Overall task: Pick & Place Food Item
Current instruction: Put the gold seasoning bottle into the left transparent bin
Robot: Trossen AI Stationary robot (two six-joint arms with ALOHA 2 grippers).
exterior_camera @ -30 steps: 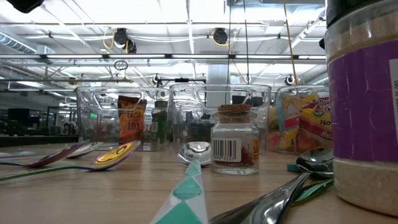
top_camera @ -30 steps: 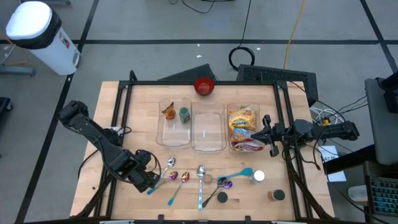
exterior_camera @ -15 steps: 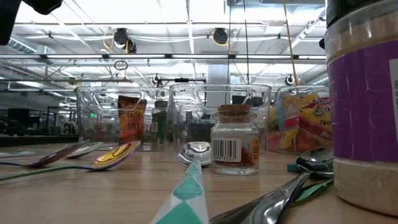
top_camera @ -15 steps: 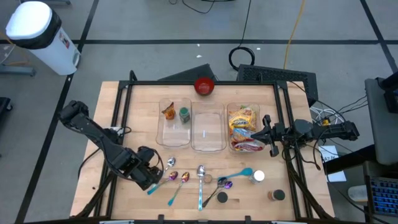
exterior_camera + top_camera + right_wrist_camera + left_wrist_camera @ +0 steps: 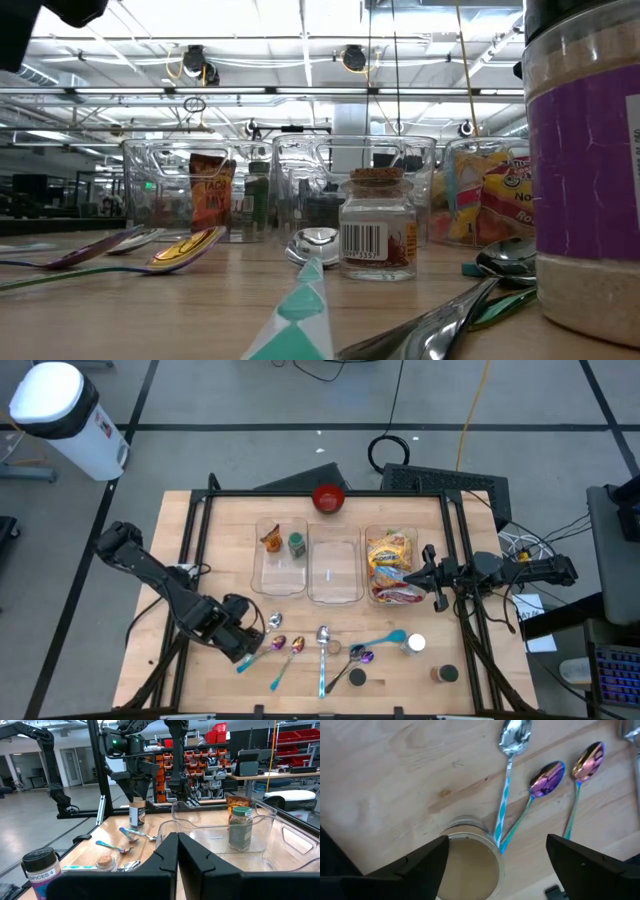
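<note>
Now the left hand (image 5: pixel 243 643), fingers wide, straddles a jar (image 5: pixel 470 862) near the surface's front-left edge; likely grasp step, closing next. Right hand (image 5: pixel 428 573) shut, waiting at right edge.

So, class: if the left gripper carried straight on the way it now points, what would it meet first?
Most likely the glass jar standing between the left gripper's spread fingers, with the wooden table beneath. The spoons lie just beyond it. Depth is unclear, so this is a hedged reading.
</note>
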